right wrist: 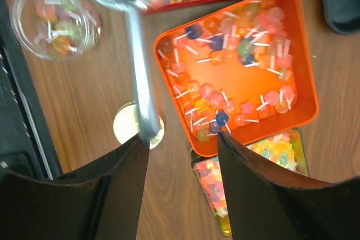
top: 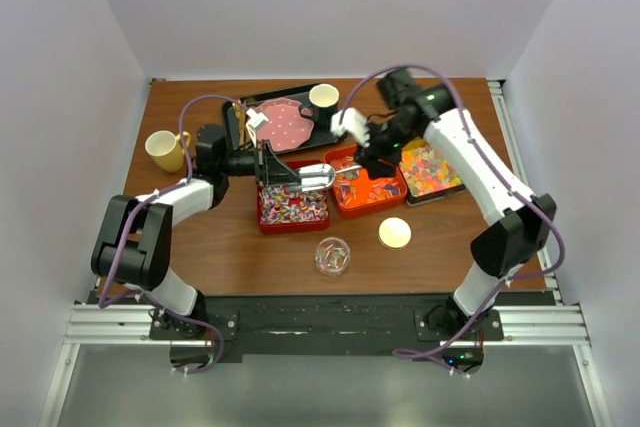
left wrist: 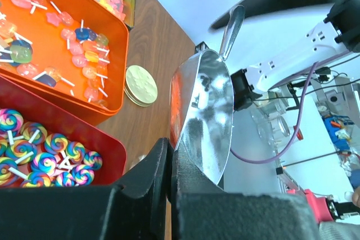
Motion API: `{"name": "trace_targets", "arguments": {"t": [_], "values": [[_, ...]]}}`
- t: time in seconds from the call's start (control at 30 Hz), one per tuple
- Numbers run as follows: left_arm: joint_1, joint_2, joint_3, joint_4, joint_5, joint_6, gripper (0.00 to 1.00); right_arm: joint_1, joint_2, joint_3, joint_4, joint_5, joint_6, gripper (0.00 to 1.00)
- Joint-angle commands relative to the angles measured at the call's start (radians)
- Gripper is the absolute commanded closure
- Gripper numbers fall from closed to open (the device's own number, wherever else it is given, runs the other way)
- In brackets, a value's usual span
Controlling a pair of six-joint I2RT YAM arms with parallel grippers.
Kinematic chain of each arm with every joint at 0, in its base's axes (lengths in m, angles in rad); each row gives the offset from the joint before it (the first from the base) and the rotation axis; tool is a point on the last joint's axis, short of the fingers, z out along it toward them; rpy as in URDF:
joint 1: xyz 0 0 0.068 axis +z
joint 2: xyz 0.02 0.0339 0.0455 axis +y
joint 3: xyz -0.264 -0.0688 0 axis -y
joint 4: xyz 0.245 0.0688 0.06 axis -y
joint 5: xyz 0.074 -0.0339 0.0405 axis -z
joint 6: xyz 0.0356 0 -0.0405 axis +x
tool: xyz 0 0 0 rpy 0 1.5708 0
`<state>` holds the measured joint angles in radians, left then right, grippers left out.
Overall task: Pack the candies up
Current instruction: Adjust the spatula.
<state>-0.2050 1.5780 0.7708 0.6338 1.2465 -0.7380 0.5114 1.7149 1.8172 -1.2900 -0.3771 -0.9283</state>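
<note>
My left gripper (top: 275, 173) (left wrist: 171, 151) is shut on the rim of a metal scoop (top: 316, 179) (left wrist: 205, 111), held over the trays. My right gripper (top: 366, 155) (right wrist: 183, 139) is open, and the scoop's handle (right wrist: 138, 77) lies against its left finger. Swirl lollipops fill a red tray (top: 268, 217) (left wrist: 39, 155). Mixed-colour lollipops lie in an orange tray (top: 345, 209) (right wrist: 236, 71). Small gummy candies fill a dark tray (top: 430, 169) (right wrist: 270, 150). A clear cup (top: 332, 255) (right wrist: 56, 21) holds a few candies.
A round yellow lid (top: 395, 233) (right wrist: 125, 126) lies near the cup. A black tray (top: 232, 125) at the back holds a pink dotted plate (top: 285, 123) and a dark mug with a cream inside. A yellow mug (top: 165, 150) stands at the left.
</note>
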Motion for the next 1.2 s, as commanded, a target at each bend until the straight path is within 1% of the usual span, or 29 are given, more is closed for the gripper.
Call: {"name": "trace_targets", "arguments": {"t": [0.0,0.1,0.27,0.4,0.53,0.6,0.63,0.73,0.83,1.1,1.17], "values": [[0.006,0.016,0.042,-0.026,0.06,0.057,1.0,-0.031,-0.093,0.033,-0.029,-0.338,0.034,0.44],[0.006,0.017,0.044,-0.026,0.064,0.055,1.0,-0.031,-0.11,-0.009,0.044,-0.376,0.065,0.44],[0.006,0.01,0.044,-0.029,0.06,0.051,1.0,-0.027,-0.077,-0.004,0.052,-0.402,0.04,0.44],[0.007,0.007,0.047,-0.029,0.062,0.043,1.0,0.002,-0.054,-0.004,0.063,-0.356,0.017,0.44],[0.006,0.004,0.047,-0.029,0.062,0.042,1.0,0.007,-0.07,-0.062,0.19,-0.307,0.054,0.45],[0.006,0.002,0.045,-0.031,0.065,0.04,1.0,0.009,-0.061,-0.068,0.207,-0.296,0.054,0.46],[0.007,0.002,0.044,-0.031,0.065,0.038,1.0,0.009,-0.055,-0.062,0.205,-0.295,0.048,0.47],[0.009,0.002,0.045,-0.034,0.065,0.04,1.0,0.013,-0.035,-0.044,0.181,-0.293,0.028,0.54],[0.007,0.004,0.044,-0.034,0.065,0.04,1.0,0.022,-0.029,-0.044,0.182,-0.289,0.023,0.63],[0.009,0.004,0.042,-0.033,0.067,0.035,1.0,0.062,-0.031,-0.056,0.164,-0.24,-0.02,0.67],[0.009,0.004,0.042,-0.033,0.068,0.035,1.0,0.065,-0.029,-0.056,0.166,-0.235,-0.02,0.7]]}}
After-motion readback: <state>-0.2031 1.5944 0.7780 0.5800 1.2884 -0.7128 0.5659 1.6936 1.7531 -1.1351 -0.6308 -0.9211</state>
